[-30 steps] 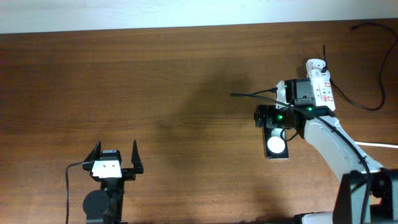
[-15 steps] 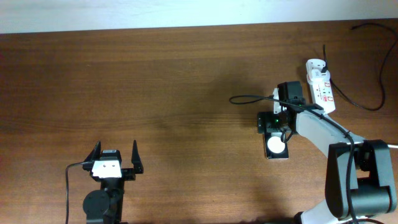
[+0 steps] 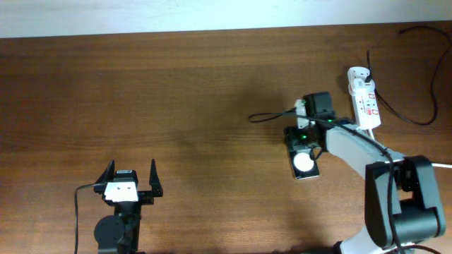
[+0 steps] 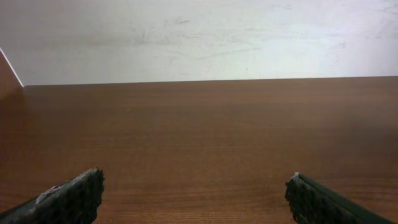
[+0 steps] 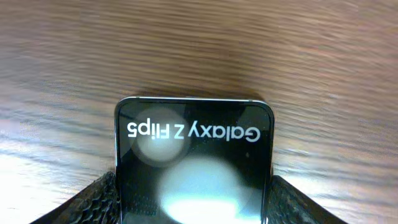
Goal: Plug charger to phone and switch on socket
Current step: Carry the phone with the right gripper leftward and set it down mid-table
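Note:
The black phone (image 3: 305,164) lies flat on the table right of centre; the right wrist view shows its glossy face (image 5: 194,155) with white glare spots and "Galaxy Z Flip5" printed at the far end. My right gripper (image 3: 304,149) straddles it, and both fingers press against the long edges of the phone between them (image 5: 194,184). My right gripper's camera cable, thin and black, runs over the right arm, and its loop hangs out left over the wood. The white socket (image 3: 361,88) sits just beyond the arm. My left gripper (image 3: 131,169) stands open at the near left, holding nothing (image 4: 194,183).
A thin black cable (image 3: 417,121) loops from the socket toward the table's far right corner. A thick white cord (image 3: 441,164) shows at the right edge. The table's far edge meets a white wall (image 4: 199,37).
My right gripper has come down over the phone and closed onto its sides; phone, gripper and its camera cable's loop have shifted a little left. The left arm has not moved.

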Robot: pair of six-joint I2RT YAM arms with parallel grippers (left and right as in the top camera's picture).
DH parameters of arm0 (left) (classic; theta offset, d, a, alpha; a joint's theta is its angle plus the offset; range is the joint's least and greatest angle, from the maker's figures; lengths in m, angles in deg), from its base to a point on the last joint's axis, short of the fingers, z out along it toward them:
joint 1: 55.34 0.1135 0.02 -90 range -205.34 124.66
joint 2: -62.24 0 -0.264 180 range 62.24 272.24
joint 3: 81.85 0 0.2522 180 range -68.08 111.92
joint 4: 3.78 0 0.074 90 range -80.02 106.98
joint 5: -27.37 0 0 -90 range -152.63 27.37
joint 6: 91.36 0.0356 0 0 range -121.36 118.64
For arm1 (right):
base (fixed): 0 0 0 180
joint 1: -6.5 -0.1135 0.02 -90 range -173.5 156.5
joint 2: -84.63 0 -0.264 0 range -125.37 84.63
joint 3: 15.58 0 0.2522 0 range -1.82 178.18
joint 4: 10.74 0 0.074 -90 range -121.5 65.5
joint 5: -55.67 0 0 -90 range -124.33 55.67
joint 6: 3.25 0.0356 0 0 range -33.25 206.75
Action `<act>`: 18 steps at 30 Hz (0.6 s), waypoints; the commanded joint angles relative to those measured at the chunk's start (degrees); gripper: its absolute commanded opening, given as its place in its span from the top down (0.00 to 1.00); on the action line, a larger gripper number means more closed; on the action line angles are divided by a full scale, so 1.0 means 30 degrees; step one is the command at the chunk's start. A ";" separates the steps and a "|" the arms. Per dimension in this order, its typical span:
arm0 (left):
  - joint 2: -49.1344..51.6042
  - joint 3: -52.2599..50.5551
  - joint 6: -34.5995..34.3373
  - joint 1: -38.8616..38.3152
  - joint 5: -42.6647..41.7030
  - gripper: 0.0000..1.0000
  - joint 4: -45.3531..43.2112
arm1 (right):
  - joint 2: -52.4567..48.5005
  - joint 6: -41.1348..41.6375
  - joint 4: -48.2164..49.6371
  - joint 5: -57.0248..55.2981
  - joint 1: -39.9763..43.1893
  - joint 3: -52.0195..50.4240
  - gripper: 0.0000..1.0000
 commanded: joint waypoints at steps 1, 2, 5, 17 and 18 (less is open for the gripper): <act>-0.0058 -0.0109 0.0219 0.0029 -0.0022 0.01 0.0022 | -0.0386 -0.0386 0.1290 0.0532 -0.2164 0.0240 0.33; -0.0058 -0.0109 0.0219 0.0029 -0.0022 0.01 0.0022 | -0.0386 -0.0386 0.1872 0.0459 -0.3133 0.0583 0.33; -0.0058 -0.0109 0.0219 0.0029 -0.0022 0.01 0.0022 | -0.0386 -0.0532 0.2310 0.0452 -0.4728 0.2346 0.33; -0.0058 -0.0109 0.0219 0.0029 -0.0022 0.01 0.0022 | -0.1880 -0.0794 0.2171 0.0401 -0.6892 0.5034 0.11; -0.0058 -0.0109 0.0219 0.0029 -0.0022 0.01 0.0022 | -0.1880 -0.0743 0.1341 0.0495 -0.6892 0.5588 0.07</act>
